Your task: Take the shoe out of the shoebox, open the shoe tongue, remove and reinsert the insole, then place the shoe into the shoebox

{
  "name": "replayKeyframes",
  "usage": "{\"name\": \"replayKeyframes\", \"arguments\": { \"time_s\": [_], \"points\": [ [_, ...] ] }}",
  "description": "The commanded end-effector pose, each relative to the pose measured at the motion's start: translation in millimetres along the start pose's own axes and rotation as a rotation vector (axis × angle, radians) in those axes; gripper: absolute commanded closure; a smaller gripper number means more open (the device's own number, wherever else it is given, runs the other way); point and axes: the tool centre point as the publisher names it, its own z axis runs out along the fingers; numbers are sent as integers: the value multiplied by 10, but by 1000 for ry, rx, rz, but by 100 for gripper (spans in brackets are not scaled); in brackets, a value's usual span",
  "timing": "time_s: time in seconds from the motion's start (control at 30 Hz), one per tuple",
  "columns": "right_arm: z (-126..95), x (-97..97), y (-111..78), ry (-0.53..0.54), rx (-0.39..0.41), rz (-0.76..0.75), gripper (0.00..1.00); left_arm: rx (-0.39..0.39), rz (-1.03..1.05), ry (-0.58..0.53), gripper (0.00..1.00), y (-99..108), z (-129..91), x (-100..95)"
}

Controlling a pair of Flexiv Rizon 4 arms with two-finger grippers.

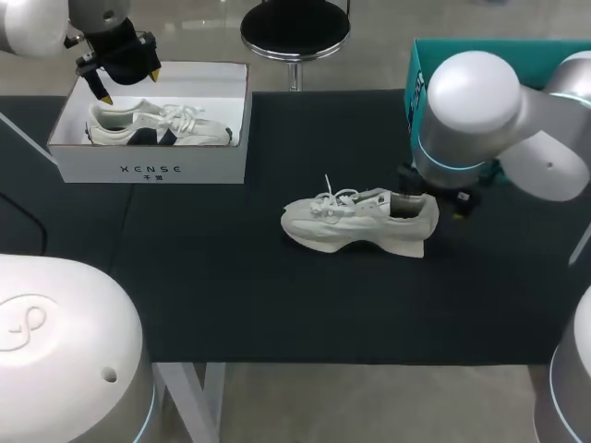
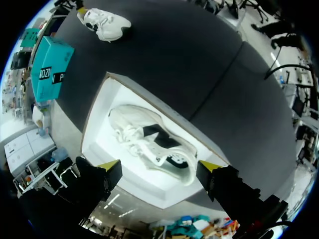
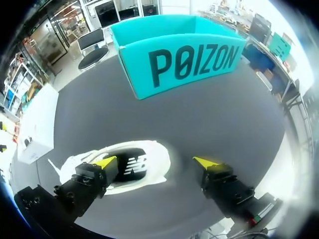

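A white shoebox (image 1: pixel 152 168) stands at the table's far left and holds a white shoe with dark patches (image 1: pixel 157 125) (image 2: pixel 149 144). My left gripper (image 1: pixel 129 83) (image 2: pixel 158 167) hangs open above the box's far left side, nothing between its fingers. A second white shoe (image 1: pixel 355 223) (image 3: pixel 127 168) lies upright on the black mat mid-table, toe to the left and laces loose. My right gripper (image 1: pixel 432 191) (image 3: pixel 155 162) is just above this shoe's heel, open. One finger is over the shoe's opening and the other is well clear of it.
An open teal box (image 1: pixel 503 55) (image 3: pixel 179 47) stands at the far right, just behind my right arm. The black mat (image 1: pixel 277 305) covers the table's middle and front. In the left wrist view the mid-table shoe (image 2: pixel 107 25) shows far ahead.
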Motion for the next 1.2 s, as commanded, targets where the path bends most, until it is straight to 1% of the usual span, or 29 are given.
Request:
{"name": "replayKeyframes", "arguments": {
  "time_s": [0.03, 0.23, 0.27, 0.3, 0.33, 0.4, 0.43, 0.47, 0.5, 0.57, 0.6, 0.63, 0.67, 0.8, 1.0, 1.13, 1.17, 1.2],
  "points": [
    [-146, 16, -20, 18, -76, 149, 0, -1, 1, 1, 0, 0, -2, 3],
    [-243, 68, 1, 25, -95, 134, 0, -1, 1, 1, 0, 0, -2, 3],
    [-250, 69, -4, 26, -97, 134, 0, 11, -7, 1, 0, 8, -53, -16],
    [-255, 69, -11, 26, -97, 135, 0, 4, -29, 13, 0, 13, -98, -44],
    [-261, 65, -23, 26, -98, 135, 0, 6, -50, 37, 0, 9, -135, -72],
    [-270, 50, -56, 26, -99, 137, 0, 39, -139, 132, 0, -8, -178, -134],
    [-266, 36, -78, 24, -98, 141, 0, 75, -177, 211, 0, -41, -179, -178],
    [-265, 27, -98, 20, -94, 142, 0, 99, -201, 254, 0, -90, -185, -213],
    [-271, 26, -119, 18, -91, 143, 0, 89, -226, 289, 0, -154, -188, -244],
    [-284, 14, -155, 16, -86, 147, 0, 126, -260, 314, 0, -291, -214, -308],
    [-294, 7, -171, 16, -85, 149, 0, 126, -269, 344, 0, -380, -220, -355],
    [-297, 4, -178, 16, -84, 151, 0, 131, -251, 349, 0, -474, -240, -391],
    [-299, 2, -186, 17, -83, 152, 0, 137, -242, 343, 0, -525, -259, -407],
    [-308, 21, -229, 33, -72, 144, 0, 137, -242, 343, 0, -525, -259, -407],
    [-216, 165, -351, 57, -43, 89, 0, 137, -242, 343, 0, -525, -259, -407],
    [-201, 192, -392, 73, -41, 78, 0, 137, -242, 343, 0, -525, -259, -407],
    [-227, 178, -405, 77, -47, 80, 0, 191, -345, 378, 0, -414, -258, -455],
    [-241, 149, -403, 75, -52, 86, 0, 222, -460, 430, 0, -357, -249, -506]
  ]
}}
